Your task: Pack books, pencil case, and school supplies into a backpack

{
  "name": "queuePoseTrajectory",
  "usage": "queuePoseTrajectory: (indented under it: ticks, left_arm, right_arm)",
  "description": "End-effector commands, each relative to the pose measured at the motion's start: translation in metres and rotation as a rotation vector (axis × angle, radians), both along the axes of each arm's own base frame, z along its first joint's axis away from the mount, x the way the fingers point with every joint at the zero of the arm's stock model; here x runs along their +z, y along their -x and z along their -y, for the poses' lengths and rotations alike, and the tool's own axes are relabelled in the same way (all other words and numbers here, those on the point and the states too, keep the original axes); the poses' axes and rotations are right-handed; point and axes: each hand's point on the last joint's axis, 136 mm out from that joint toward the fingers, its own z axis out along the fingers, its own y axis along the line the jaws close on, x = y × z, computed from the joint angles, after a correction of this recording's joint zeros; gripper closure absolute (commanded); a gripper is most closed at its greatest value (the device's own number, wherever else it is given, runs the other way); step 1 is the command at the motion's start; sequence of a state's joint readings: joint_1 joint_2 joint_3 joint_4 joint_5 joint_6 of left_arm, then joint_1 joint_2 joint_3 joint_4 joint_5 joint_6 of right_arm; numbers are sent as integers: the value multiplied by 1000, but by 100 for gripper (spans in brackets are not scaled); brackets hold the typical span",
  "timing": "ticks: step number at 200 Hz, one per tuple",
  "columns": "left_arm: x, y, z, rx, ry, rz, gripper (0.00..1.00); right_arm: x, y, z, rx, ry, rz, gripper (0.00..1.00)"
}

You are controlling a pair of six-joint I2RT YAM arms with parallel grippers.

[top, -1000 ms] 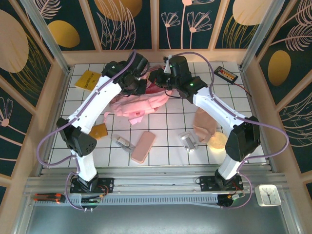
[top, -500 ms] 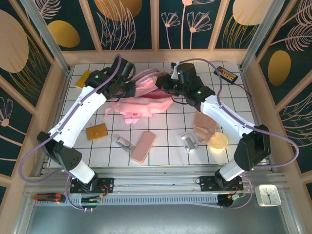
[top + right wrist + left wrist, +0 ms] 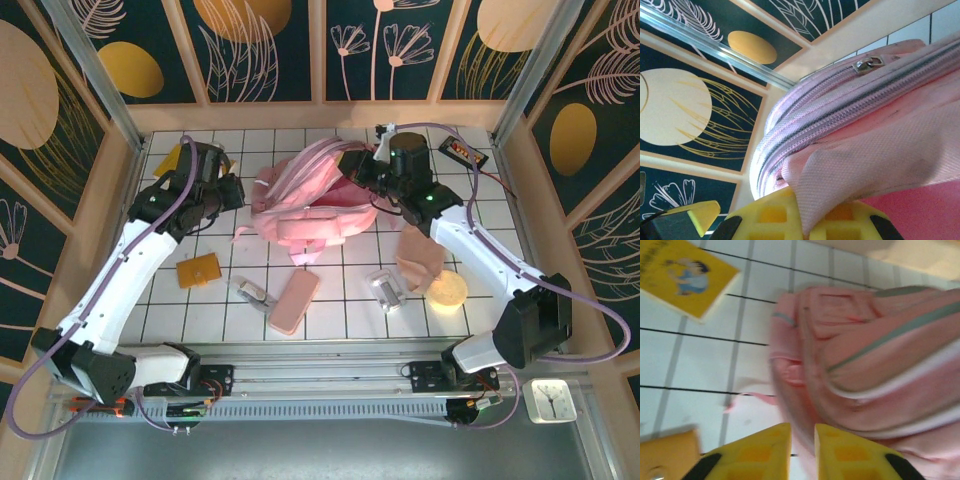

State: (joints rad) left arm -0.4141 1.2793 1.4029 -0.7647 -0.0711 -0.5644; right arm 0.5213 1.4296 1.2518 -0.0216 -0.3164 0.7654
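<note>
left tool [image 3: 802, 434] has withdrawn left off the backpack [image 3: 310, 205], pressed nearly together, empty; right tool [image 3: 362, 172] pinches backpack fabric.

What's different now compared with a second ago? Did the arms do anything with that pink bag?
The left gripper swung away to the left, off the backpack, toward the yellow book. The right gripper, clamped on the bag's fabric, shifted right, pulling the backpack up into a fuller, rounder shape. The pencil case, orange pad and metal clips lie where they were.
</note>
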Motion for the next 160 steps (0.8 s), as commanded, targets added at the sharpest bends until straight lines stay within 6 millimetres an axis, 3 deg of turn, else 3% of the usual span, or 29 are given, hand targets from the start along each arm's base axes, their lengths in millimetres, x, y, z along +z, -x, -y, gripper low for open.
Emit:
queuePoseTrajectory:
  ticks: [1,36,56,89,127,160]
  left_arm:
    - [25,-4,42,-128,219,51,67]
    - [31,10,71,-247,276,-13,61]
    - [23,23,91,-327,253,-82,56]
    - [5,38,110,-398,226,-176,55]
    - [-12,49,115,-451,124,-259,53]
    - [-34,45,97,-397,0,-297,53]
  right_arm:
    - [84,6,-12,42,-132,223,100]
    - [81,1,-13,35,-125,210,100]
    - [78,-2,-14,32,-115,208,100]
    - [77,4,-28,58,-118,210,100]
    - [78,2,-34,58,-118,217,100]
    - [83,3,-37,60,-126,223,100]
